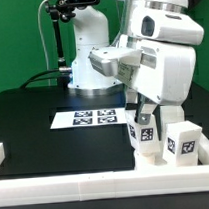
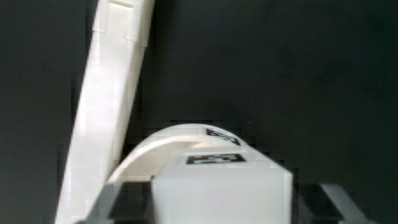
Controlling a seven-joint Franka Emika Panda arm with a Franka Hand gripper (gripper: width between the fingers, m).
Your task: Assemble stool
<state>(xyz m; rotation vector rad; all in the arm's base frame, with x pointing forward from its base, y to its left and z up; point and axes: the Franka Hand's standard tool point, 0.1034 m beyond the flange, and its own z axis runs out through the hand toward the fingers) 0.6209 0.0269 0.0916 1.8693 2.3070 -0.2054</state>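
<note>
The arm's gripper [image 1: 143,118] is clamping its fingers on a tagged stool leg [image 1: 144,133] standing over the round seat [image 1: 156,155] near the border rail [image 1: 97,181] on the black desk [image 1: 33,122]; fitting this leg appears under way, with careful seating or twisting likely next.

Marker board [image 1: 93,117] at table [image 1: 34,127] centre; legs [image 1: 182,141] toward exterior view's right.

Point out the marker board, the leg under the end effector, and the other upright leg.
marker board [image 1: 93,118], exterior view, tagged top.
leg under the end effector [image 1: 145,133], exterior view, tagged side.
other upright leg [image 1: 183,141], exterior view, tagged front face.
</note>
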